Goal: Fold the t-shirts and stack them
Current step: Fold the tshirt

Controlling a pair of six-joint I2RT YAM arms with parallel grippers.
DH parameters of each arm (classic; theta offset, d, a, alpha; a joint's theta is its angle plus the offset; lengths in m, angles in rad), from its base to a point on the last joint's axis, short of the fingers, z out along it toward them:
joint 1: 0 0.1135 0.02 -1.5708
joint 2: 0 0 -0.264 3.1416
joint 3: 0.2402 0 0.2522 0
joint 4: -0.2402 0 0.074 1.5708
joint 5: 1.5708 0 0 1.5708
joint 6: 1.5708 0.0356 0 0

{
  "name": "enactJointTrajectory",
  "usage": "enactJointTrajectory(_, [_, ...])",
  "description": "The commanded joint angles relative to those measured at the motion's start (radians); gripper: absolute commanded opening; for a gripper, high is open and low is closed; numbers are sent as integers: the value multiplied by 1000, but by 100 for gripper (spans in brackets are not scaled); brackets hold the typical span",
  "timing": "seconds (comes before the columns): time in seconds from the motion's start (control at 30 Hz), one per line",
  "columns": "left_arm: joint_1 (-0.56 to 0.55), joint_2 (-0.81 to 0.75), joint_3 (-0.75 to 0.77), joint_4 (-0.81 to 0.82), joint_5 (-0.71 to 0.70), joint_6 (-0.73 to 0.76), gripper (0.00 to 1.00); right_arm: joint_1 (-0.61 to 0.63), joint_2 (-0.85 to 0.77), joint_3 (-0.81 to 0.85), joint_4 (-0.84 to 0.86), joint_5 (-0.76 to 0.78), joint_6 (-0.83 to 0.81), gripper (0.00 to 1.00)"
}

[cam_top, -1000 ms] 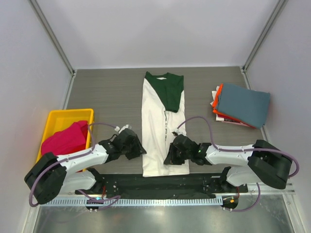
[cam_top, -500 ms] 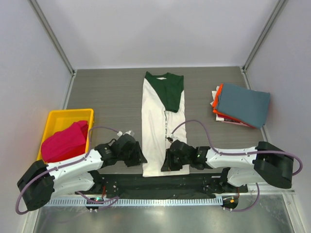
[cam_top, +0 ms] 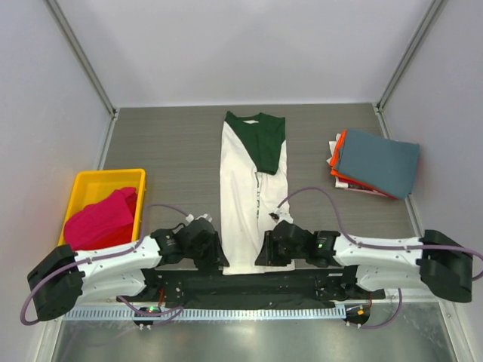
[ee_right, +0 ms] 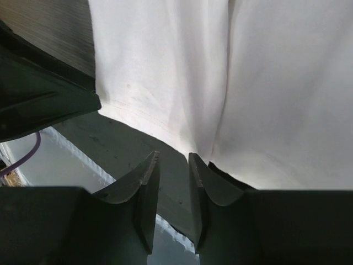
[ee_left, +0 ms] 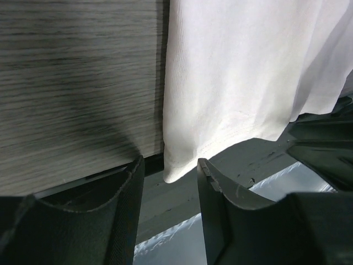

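Top external view: the near hem corners of the cream-white t-shirt (cam_top: 241, 196), laid lengthwise on the table (cam_top: 166, 143), are covered by the arms' ends, and the fingertips are not seen there. In the left wrist view, the left gripper (ee_left: 169, 165) is seen with jaws partly open and the hem's corner lying between them; contact cannot be told. The right gripper (ee_right: 173, 157) is seen with jaws narrowly parted at the hem's edge, nothing pinched.
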Motion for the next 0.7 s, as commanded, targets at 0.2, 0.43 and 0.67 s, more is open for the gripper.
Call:
enactJointTrajectory(0.2, [-39,14,-23,76,12,-63,39,4,-348,24,-552,240,60,41])
enactJointTrajectory(0.43, [-60,34,-41,138,1,-83,18,4,-424,2,-681,262,143,43])
enactJointTrajectory(0.67, [-60,-61,-82,124,-34,-107,0,4,-269,48,-684,343,155,44])
